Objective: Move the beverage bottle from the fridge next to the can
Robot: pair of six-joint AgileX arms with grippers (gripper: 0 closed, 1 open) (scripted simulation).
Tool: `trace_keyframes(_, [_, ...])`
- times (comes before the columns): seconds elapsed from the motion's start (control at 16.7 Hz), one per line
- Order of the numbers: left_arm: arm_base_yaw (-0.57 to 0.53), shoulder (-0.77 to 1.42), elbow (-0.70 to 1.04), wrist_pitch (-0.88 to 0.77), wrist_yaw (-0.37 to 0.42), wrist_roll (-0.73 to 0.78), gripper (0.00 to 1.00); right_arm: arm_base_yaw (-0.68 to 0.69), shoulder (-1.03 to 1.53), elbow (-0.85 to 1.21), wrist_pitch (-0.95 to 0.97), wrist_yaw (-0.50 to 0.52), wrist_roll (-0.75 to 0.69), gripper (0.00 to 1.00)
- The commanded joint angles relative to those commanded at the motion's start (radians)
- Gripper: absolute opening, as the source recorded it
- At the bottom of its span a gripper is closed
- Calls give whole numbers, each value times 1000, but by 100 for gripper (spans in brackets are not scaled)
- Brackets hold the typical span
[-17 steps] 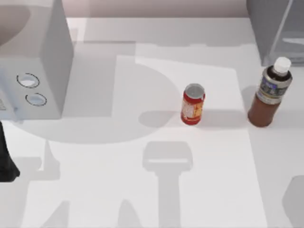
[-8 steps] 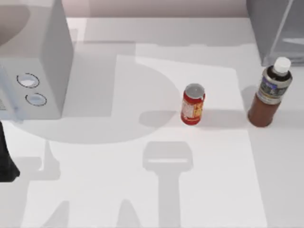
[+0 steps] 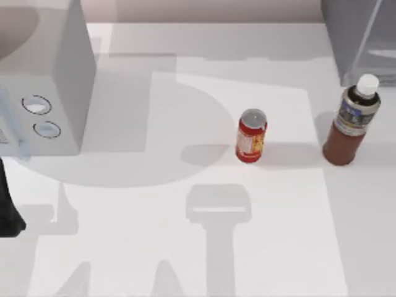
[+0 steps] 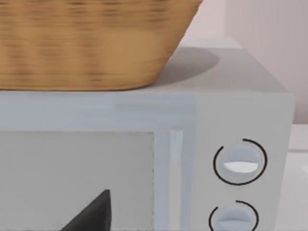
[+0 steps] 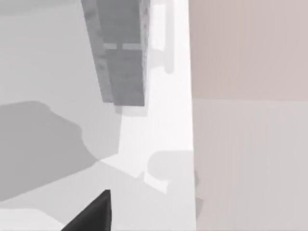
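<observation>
From above, you are looking at a white table [image 3: 185, 247]. The bottle [image 3: 351, 121], brown with a white cap and a grey-blue band, stands upright on the right side of the table, just in front of the grey fridge [image 3: 359, 37] that fills the far right corner. The bottle is outside the fridge, close to its front lower edge. The red can [image 3: 251, 136] stands upright near the middle of the table, well apart from the bottle, with bare tabletop between them and on the can's other sides.

On the far left sits a white box with two round dials [image 3: 43, 93]; in the left wrist view a woven basket [image 4: 91, 43] rests on top of it. A wide stretch of open table lies between this box and the can, and all the way to the near edge.

A dark part of your left arm [image 3: 7, 210] sits at the left edge of the table, in front of the white box. You cannot tell whether either hand is open or closed; each wrist view shows just a dark fingertip [image 4: 94, 214] [image 5: 91, 214] at its lower border.
</observation>
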Motion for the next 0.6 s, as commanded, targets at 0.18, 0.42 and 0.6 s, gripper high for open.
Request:
trace_keyframes(0.18, [0, 0, 0, 0, 0, 0, 100, 64, 7, -3, 85, 10, 95, 100])
trace_keyframes(0.42, [0, 0, 0, 0, 0, 0, 100, 231, 16, -9, 311, 46, 366, 100])
trace_keyframes(0.6, [0, 0, 0, 0, 0, 0, 100, 392, 21, -14, 528, 83, 650, 100])
